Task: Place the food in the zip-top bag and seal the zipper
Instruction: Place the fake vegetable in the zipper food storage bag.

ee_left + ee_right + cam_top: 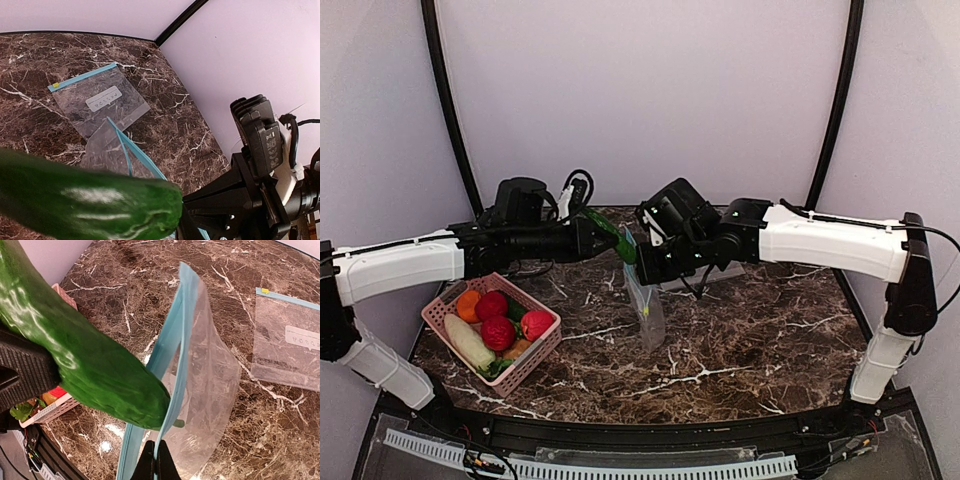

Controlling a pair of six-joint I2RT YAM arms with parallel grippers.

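The bag (646,312) hangs from the right fingers (155,464), which are pressed together on its zipper (176,340). The cucumber (90,355), pinched in the left fingers (582,238), has its tip just inside the bag's mouth. The mouth looks open, so the tip should probably slip deeper between the two strips rather than shove the lip aside. Plain lilac walls (640,90) surround a dark marbled table (750,340), which carries a basket (533,360) of food and a spare bag (100,97).

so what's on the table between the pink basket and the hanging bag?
Nothing. In the top view that stretch of marble table is bare between the pink basket and the zip-top bag.
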